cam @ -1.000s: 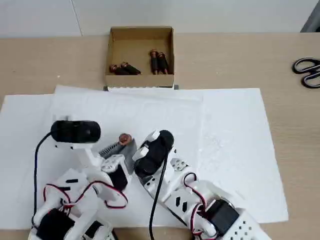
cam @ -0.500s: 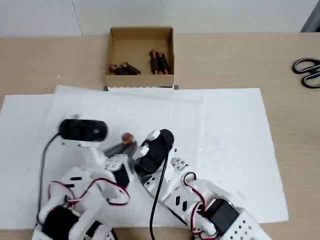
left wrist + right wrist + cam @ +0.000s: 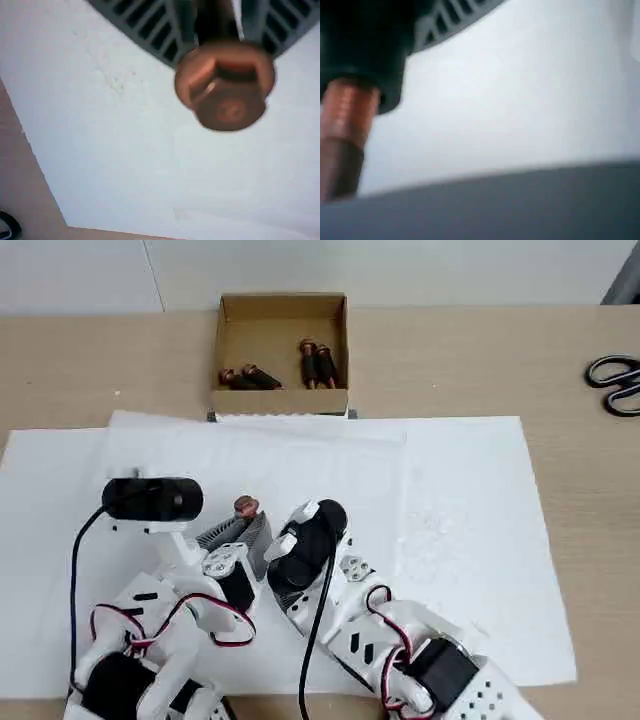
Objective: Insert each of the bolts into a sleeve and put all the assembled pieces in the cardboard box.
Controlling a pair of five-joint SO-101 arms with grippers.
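Note:
My left gripper [image 3: 240,527] is shut on a copper bolt [image 3: 245,506] above the white paper, near the front middle. In the left wrist view the hex head [image 3: 225,87] faces the camera, with a dark sleeve [image 3: 212,25] behind it between the grey ribbed fingers [image 3: 145,30]. In the right wrist view a black sleeve [image 3: 362,50] has the bolt's threaded shaft [image 3: 345,135] sticking out of it. My right arm's wrist [image 3: 308,540] sits close beside the left gripper and hides its own gripper from above. The cardboard box [image 3: 280,400] at the back holds several assembled pieces [image 3: 317,362].
A large white paper sheet [image 3: 450,510] covers the near table. Scissors [image 3: 615,385] lie at the far right edge. Both arms' bases and cables crowd the front edge.
The left arm swung slightly right and came back. The bolt head now sits a little farther from the front edge. The right arm has barely moved.

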